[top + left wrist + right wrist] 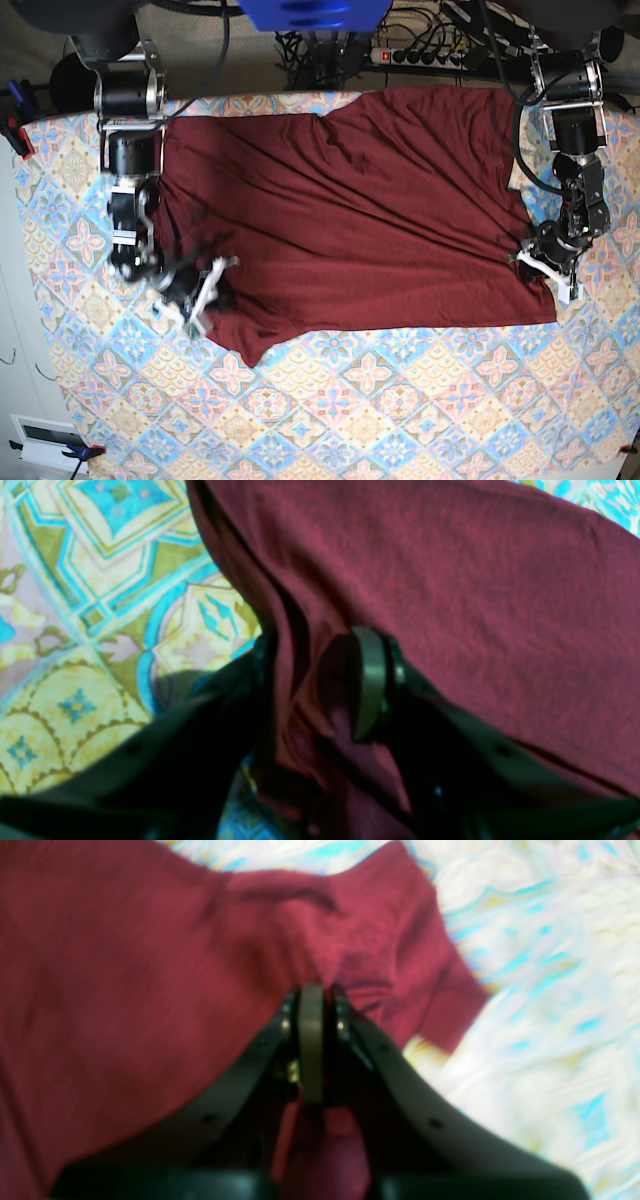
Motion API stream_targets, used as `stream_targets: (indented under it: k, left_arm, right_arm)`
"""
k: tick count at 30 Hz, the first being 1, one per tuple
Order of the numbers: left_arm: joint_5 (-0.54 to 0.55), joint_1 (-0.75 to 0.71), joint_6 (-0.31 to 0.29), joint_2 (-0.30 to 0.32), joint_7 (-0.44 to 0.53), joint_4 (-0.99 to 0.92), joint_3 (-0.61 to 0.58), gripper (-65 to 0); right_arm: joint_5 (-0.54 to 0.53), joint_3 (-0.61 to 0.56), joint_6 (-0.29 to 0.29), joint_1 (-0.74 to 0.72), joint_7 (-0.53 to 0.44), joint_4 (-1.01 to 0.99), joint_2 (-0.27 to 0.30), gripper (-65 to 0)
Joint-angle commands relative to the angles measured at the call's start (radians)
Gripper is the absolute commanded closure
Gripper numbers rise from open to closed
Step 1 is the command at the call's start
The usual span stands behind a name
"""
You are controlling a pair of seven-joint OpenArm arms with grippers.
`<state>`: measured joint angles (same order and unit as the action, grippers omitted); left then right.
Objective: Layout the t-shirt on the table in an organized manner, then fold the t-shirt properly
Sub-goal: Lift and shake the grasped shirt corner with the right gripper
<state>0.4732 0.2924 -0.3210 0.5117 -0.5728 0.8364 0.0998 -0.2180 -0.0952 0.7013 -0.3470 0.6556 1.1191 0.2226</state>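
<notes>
Two arms, one garment. Left wrist view: left gripper [312,685], fingers [369,680] apart around a bunched fold of the t-shirt [475,605]; whether they pinch it, cannot tell. Right wrist view: right gripper [312,1040] clenched on a pinch of cloth near a sleeve. Base view: t-shirt spread wrinkled across the tabletop [400,400], arms at opposite side edges, likely to tension it flat
</notes>
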Motion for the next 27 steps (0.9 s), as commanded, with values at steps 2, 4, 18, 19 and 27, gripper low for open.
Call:
stream_targets:
  k: [2, 4, 18, 19, 27]
  left_arm:
    - [0.002, 0.015, -0.005, 0.014, -0.011, 0.008, 0.002, -19.6]
    - [0.002, 0.017, -0.005, 0.012, -0.011, 0.008, 0.002, -19.6]
    - [0.002, 0.014, -0.005, 0.012, -0.011, 0.008, 0.002, -19.6]
    - [0.002, 0.014, -0.005, 0.012, -0.011, 0.008, 0.002, -19.6]
    - [0.002, 0.011, -0.005, 0.012, -0.014, 0.008, 0.002, -19.6]
  right_arm:
    - [-0.011, 0.001, -0.003, 0.041, 0.037, 0.135, 0.011, -0.7]
    - [-0.011, -0.002, -0.003, 0.107, 0.108, 0.252, 0.011, -0.7]
    - [-0.011, -0.174, -0.003, 0.418, 0.392, 0.774, 0.157, -0.7]
    - [-0.008, -0.231, -0.003, 0.418, 0.393, 0.784, 0.197, -0.7]
    - [-0.007, -0.036, -0.003, 0.339, 0.373, 0.764, 0.257, -6.3]
